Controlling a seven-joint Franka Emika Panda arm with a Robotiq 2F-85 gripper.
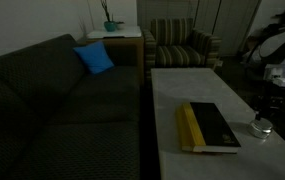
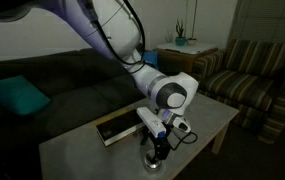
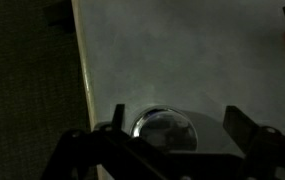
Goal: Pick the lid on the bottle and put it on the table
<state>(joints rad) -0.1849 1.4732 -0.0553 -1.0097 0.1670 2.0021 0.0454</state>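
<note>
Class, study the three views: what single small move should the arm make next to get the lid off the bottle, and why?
Probably lower a little and close on the lid. In the wrist view the end effector looks open, one finger on each side of the bottle, and the lid appears to sit on top, not yet gripped.
</note>
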